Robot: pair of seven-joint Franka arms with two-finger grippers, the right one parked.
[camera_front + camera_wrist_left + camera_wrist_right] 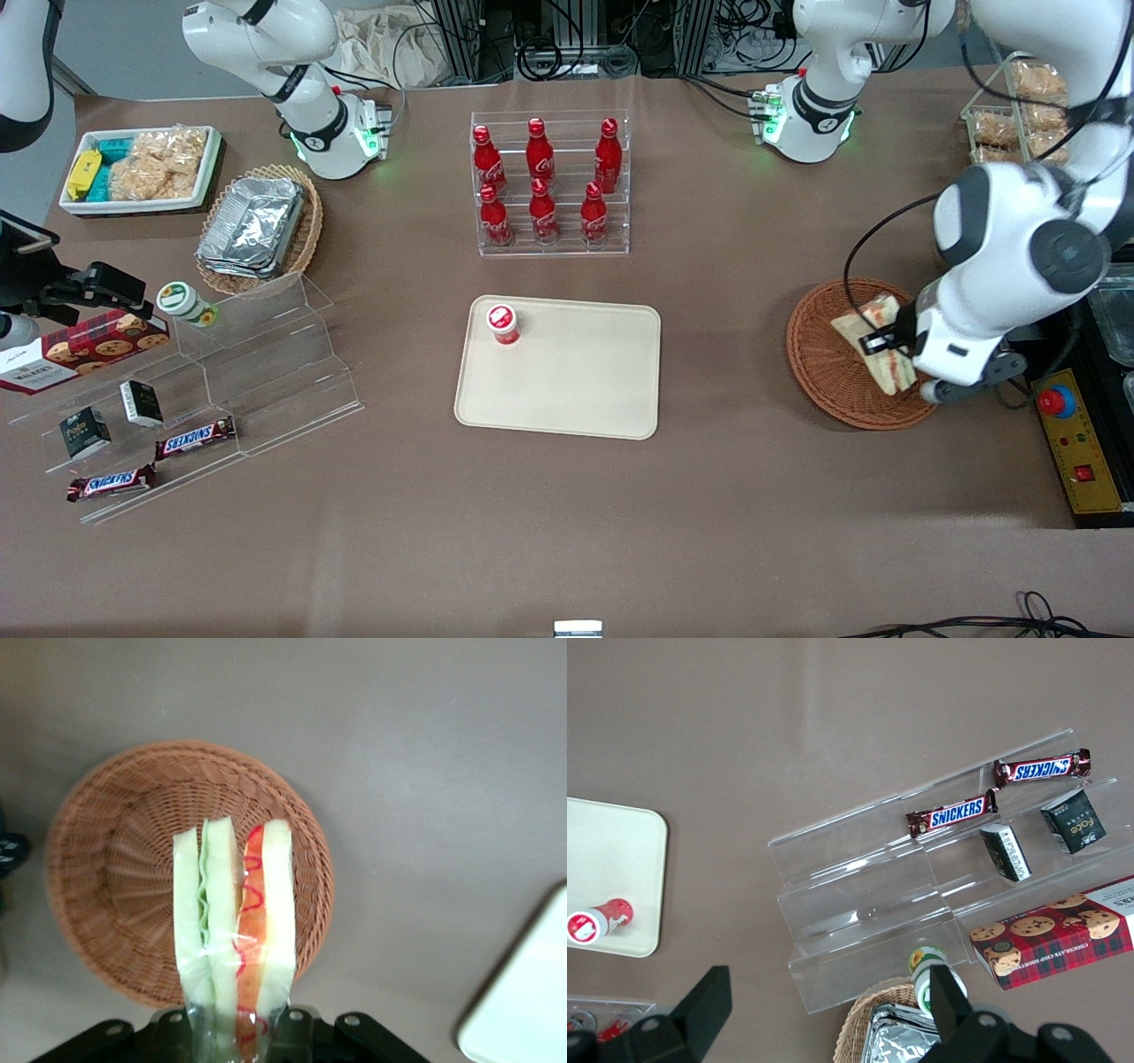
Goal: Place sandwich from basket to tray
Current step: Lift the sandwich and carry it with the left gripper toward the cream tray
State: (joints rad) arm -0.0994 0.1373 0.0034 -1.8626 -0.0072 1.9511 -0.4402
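The tray [567, 390], holding one small red-capped cup [502, 322], lies toward the parked arm's end from the basket [819, 368], above which the gripper [886, 341] pinches the sandwich [873, 330], lifted clear, its long axis pointing away from the fingers.

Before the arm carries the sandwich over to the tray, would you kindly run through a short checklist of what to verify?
1. Grip: the gripper is shut on the sandwich, at one end of the wedge. Ok.
2. Lift: whether the sandwich is clear of the basket rim. Cannot tell.
3. Landing spot: the tray has bare surface. Ok.
4. Obstacle: a small red-capped bottle stands in the tray's corner nearest the bottle rack; aim away from it. Ok.
5. Path: bare table between basket and tray. Ok.
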